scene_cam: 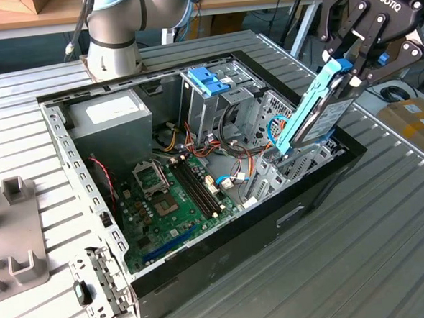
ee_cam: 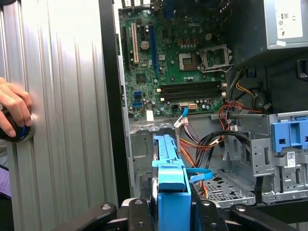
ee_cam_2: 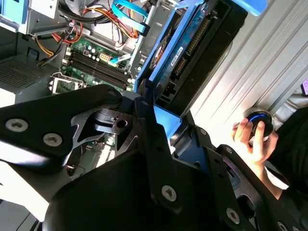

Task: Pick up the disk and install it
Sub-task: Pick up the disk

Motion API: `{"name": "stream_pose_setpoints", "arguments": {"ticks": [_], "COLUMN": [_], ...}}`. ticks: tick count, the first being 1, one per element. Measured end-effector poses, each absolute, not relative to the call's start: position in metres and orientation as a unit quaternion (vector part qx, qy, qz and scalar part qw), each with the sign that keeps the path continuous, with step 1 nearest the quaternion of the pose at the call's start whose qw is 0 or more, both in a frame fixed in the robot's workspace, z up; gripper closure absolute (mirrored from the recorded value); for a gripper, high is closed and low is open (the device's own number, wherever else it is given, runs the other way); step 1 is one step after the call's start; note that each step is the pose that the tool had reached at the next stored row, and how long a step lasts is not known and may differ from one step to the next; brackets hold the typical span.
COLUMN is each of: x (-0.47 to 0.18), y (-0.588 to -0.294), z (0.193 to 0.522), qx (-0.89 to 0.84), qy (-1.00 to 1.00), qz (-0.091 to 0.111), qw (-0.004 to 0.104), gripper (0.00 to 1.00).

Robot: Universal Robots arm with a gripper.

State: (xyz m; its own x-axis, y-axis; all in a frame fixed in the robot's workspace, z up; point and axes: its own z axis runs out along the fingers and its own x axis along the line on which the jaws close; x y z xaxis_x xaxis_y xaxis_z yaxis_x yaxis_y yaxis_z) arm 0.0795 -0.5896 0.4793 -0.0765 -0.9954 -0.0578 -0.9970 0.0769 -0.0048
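One black robot gripper (scene_cam: 347,68), in the exterior view, has its fingers clamped on the flat, blue-framed metal disk (scene_cam: 317,113). The disk hangs tilted over the exterior view's right end of an open black computer case (scene_cam: 204,267) on a ribbed grey metal table (scene_cam: 362,265).

In the second wrist view, the disk (ee_cam_2: 192,53) stands near a green motherboard (ee_cam_2: 91,53); a person's hand (ee_cam_2: 252,137) rests on a round dark knob.

In the first wrist view, the disk (ee_cam: 171,178) sits edge-on over the case's grey drive bay.
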Motion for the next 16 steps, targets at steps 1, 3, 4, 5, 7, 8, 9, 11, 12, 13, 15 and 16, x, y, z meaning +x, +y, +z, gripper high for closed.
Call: {"name": "stream_pose_setpoints", "arguments": {"ticks": [1, 3, 4, 5, 7, 8, 9, 11, 12, 13, 15, 16], "x": [0.080, 0.085, 0.087, 0.088, 0.089, 0.090, 0.091, 0.092, 0.092, 0.093, 0.094, 0.095], "y": [-0.590, -0.590, -0.590, -0.590, -0.590, -0.590, -0.590, -0.590, -0.590, -0.590, -0.590, -0.590], "z": [0.479, 0.479, 0.479, 0.479, 0.479, 0.479, 0.479, 0.479, 0.479, 0.479, 0.479, 0.479], "qx": [-0.679, -0.679, -0.679, -0.679, -0.679, -0.679, -0.679, -0.679, -0.679, -0.679, -0.679, -0.679], "qy": [0.733, 0.733, 0.733, 0.733, 0.733, 0.733, 0.733, 0.733, 0.733, 0.733, 0.733, 0.733], "qz": [0.018, 0.018, 0.018, 0.018, 0.018, 0.018, 0.018, 0.018, 0.018, 0.018, 0.018, 0.018], "qw": [0.023, 0.023, 0.023, 0.023, 0.023, 0.023, 0.023, 0.023, 0.023, 0.023, 0.023, 0.023], "gripper": [0.63, 0.63, 0.63, 0.63, 0.63, 0.63, 0.63, 0.63, 0.63, 0.63, 0.63, 0.63]}}
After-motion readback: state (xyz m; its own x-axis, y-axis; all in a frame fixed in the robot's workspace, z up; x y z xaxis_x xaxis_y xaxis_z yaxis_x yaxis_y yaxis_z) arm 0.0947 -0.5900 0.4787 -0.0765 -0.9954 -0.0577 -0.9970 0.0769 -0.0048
